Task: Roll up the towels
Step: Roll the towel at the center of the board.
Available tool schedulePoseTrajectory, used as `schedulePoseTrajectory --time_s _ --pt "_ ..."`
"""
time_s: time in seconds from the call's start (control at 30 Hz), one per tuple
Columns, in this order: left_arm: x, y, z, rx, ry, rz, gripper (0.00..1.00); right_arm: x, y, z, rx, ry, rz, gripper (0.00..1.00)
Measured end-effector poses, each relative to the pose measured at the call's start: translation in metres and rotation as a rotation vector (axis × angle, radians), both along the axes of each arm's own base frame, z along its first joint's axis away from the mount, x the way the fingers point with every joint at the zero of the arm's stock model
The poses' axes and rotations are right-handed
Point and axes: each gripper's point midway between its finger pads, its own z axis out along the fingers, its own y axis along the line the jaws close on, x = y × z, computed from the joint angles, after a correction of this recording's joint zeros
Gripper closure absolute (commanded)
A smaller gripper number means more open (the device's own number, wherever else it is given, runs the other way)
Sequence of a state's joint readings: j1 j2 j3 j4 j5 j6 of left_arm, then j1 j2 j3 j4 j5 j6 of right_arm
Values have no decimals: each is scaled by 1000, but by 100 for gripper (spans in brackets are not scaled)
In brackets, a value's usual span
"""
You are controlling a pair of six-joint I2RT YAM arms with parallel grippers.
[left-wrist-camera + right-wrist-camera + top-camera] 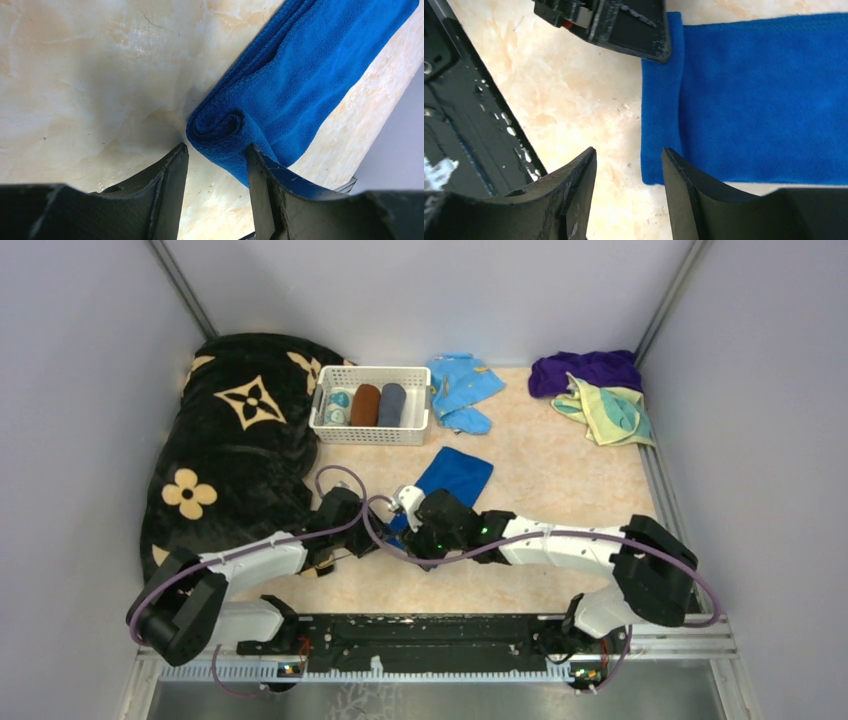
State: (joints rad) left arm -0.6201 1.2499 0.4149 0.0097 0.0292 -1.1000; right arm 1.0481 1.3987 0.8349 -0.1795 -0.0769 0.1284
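Near edge of the marbled table (560,490), centre: left fingers (177,162) stand half apart, straddling the rolled near end of the royal blue terry towel (310,75), probably to steady the coil; no firm grip shows. Right fingers (584,167) are parted and empty, just short of the same hem. Far right corner: crumpled dark purple towel (585,370) and pale yellow towel with teal markings (612,412), both unrolled.

Bright, even light; soft shadows.
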Motion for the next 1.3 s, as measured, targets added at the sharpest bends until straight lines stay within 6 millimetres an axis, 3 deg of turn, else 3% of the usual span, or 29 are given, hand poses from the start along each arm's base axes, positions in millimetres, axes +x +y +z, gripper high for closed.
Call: schedulePoseTrajectory --time_s 0.17,0.43,0.93,1.07,1.2,1.3 --pt "1 0 0 4 4 0 46 -4 10 -21 -97 -82 53 48" --pt "1 -1 -1 7 9 -1 46 4 0 -57 -258 -151 37 48" --pt "7 -3 -3 46 24 -8 50 4 -5 -73 -399 -211 21 60" --pt "11 -3 -5 63 29 -9 56 8 -4 -74 -428 -225 3 69" --pt "14 -4 -9 89 32 -24 67 10 -4 -74 -445 -233 3 85" --pt "17 -5 -10 103 29 -41 67 10 -4 -74 -447 -236 17 99"
